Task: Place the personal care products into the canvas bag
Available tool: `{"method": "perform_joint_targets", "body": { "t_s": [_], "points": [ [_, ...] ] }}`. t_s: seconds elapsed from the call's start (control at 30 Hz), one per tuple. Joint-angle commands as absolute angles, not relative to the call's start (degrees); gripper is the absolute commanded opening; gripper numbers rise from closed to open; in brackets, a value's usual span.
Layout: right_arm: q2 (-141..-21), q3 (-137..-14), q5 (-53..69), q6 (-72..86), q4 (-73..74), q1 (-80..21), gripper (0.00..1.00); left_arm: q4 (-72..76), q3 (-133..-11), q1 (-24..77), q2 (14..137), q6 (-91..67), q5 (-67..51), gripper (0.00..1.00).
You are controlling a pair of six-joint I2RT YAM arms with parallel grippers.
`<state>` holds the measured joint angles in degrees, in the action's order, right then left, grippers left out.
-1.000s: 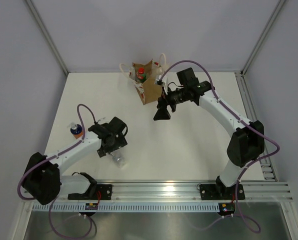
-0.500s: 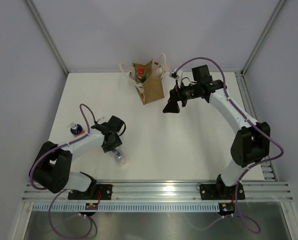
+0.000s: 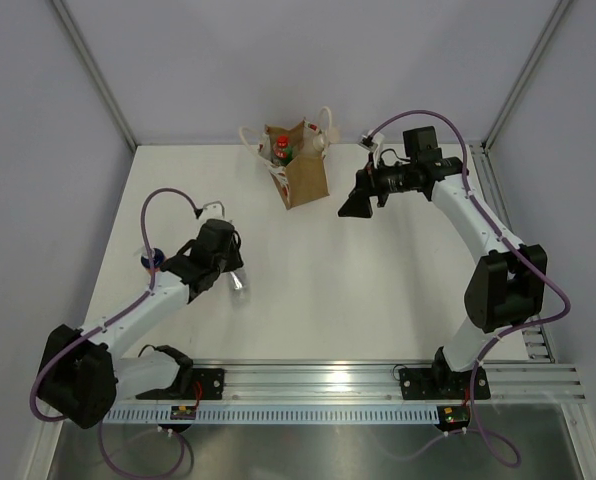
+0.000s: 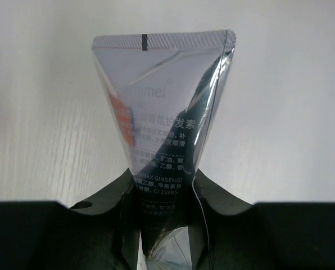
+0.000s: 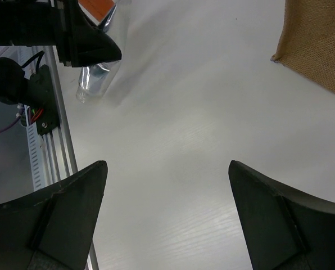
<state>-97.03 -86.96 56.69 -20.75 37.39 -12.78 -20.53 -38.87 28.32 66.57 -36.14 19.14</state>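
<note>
My left pincer (image 4: 163, 194) is clenched on the silvery squeeze tube (image 4: 162, 107), whose crimped end points away from me over the counter (image 3: 378, 280). My right pincer (image 5: 167, 169) gapes wide, grasping nothing, near the canvas bag (image 3: 306, 180). The dark green bottle (image 3: 281, 151) sits inside the bag.

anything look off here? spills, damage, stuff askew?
No spills or damage. Only the bag stands skewed to the table edges, green bottle inside. Left gripper is shut on the tube; right gripper open, empty.
</note>
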Motion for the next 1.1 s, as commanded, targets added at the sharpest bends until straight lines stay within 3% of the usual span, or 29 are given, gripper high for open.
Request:
{"method": "perform_joint_targets", "body": {
  "t_s": [0.0, 0.23, 0.53, 0.73, 0.9, 1.07],
  "points": [
    [-95.01, -88.16, 58.71, -20.57, 37.00, -12.13, 0.97, -3.97, -43.76, 27.95, 62.93, -23.40, 16.18, 0.18],
    [-94.57, -87.63, 58.80, -21.18, 37.44, -11.34, 0.98, 8.34, -59.74, 24.35, 72.14, -11.43, 2.32, 0.20],
    [-93.25, -86.75, 58.62, -21.80, 38.14, -10.11, 0.97, 21.52, -93.04, 21.18, 99.99, -13.35, -10.89, 0.20],
    [-92.46, -84.47, 60.20, -19.61, 36.39, -9.84, 0.97, 31.61, -112.90, 20.83, 118.10, -17.04, -6.53, 0.21],
    [-91.93, -82.62, 60.47, -18.28, 35.07, -9.76, 0.97, 30.32, -132.34, 21.00, 132.34, -18.90, -2.38, 0.26],
    [-91.67, -81.91, 60.64, -18.02, 34.98, -9.67, 0.97, 32.08, -134.05, 21.36, 137.99, -14.59, -1.93, 0.30]
  ]
}}
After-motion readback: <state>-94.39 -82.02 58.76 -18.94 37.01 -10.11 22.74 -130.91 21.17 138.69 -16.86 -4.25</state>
